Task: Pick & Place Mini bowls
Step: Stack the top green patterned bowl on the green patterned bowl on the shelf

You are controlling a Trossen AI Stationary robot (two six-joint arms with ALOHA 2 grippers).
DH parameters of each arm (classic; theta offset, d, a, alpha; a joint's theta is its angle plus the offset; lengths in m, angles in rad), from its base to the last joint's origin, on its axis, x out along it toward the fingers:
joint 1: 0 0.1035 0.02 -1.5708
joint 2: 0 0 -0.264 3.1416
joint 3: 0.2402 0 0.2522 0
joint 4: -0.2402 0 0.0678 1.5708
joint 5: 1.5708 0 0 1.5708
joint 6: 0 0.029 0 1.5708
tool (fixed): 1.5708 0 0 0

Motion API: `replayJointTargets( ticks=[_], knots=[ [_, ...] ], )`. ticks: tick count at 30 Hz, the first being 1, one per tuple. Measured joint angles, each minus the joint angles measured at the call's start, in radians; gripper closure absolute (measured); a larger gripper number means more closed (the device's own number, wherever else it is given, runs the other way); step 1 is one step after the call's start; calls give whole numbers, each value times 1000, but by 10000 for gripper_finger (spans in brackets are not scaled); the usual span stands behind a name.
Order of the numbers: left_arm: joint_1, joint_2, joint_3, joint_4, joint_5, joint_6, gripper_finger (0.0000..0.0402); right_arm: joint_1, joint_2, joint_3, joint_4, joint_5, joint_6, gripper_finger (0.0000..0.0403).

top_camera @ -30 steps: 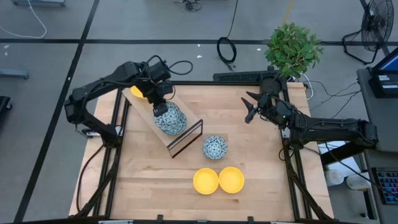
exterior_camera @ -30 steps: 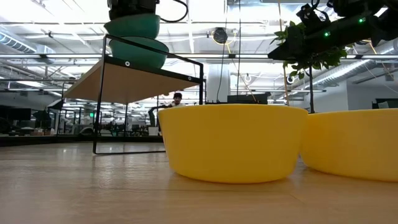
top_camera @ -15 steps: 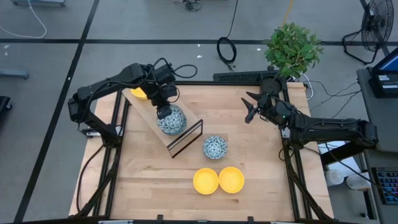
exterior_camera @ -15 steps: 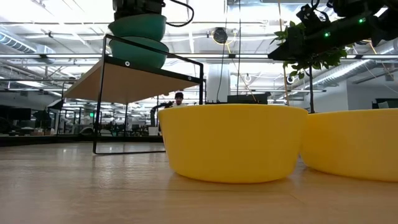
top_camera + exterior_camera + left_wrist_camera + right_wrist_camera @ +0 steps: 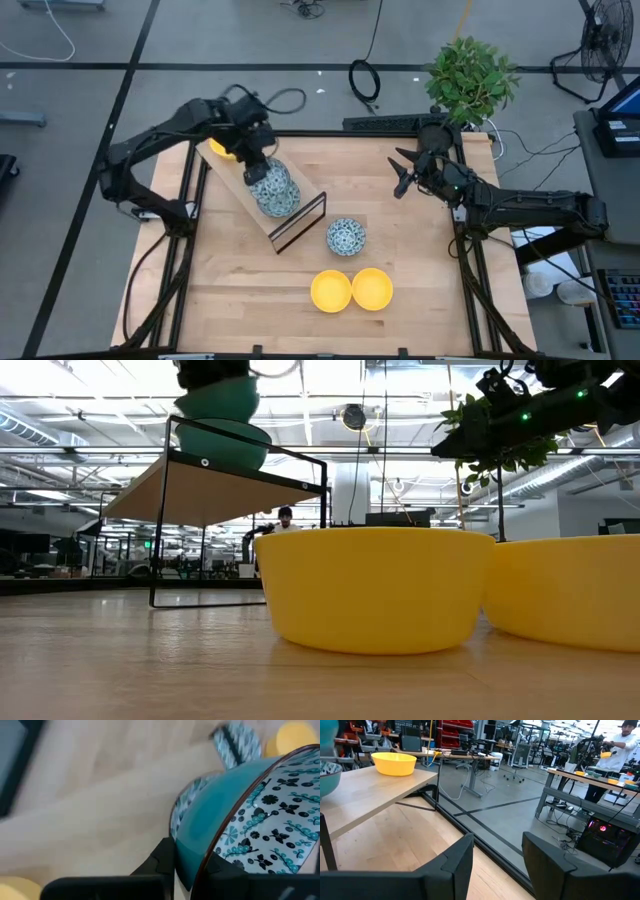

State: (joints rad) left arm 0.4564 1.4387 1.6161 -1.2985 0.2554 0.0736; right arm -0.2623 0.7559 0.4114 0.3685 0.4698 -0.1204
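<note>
**Left arm carrying a patterned bowl over the raised shelf — risk notes**

Risks, as I judge them. The left gripper (image 5: 258,170) pinches only the rim of a blue-patterned bowl (image 5: 268,181), which hangs tilted over a second patterned bowl (image 5: 280,198) already resting on the shelf (image 5: 235,186). A rim pinch on a glazed wall is thin; a jolt could let the bowl rotate or slip. If I lower off-centre, the carried bowl may land on the lower one's edge, sit crooked, or nudge it toward the shelf's black-framed end (image 5: 300,222) and over. If nesting is not intended, I need clear board beside it.

Jaws. In the left wrist view the fingers (image 5: 162,862) are closed on the bowl's rim, one inside, one outside. The right gripper (image 5: 402,172) waits near the plant (image 5: 470,78), jaws apart, holding nothing.

Where the rest lie: one yellow bowl (image 5: 224,149) at the shelf's far end; a third patterned bowl (image 5: 345,237) on the table (image 5: 420,290); two yellow bowls (image 5: 351,289) touching side by side near the front edge.
</note>
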Motion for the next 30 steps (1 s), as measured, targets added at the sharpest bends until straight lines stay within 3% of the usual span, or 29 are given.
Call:
replayJointTargets(
  ticks=[8,15,20,25,27,30],
  knots=[
    [8,-233,0,156,7,76,375,0,0,0,5,0,0,248],
    [8,-383,2,459,-54,123,382,-1,0,0,8,0,0,248],
    [7,-377,2,485,-125,30,373,-7,0,0,15,0,2,248],
    [-20,-284,2,482,-253,-135,382,-20,0,0,12,0,17,248],
    [-26,-236,2,427,-218,-172,382,-20,0,0,10,0,27,248],
    [-27,-161,0,281,-82,-160,382,-20,0,0,10,0,30,248]
  ],
)
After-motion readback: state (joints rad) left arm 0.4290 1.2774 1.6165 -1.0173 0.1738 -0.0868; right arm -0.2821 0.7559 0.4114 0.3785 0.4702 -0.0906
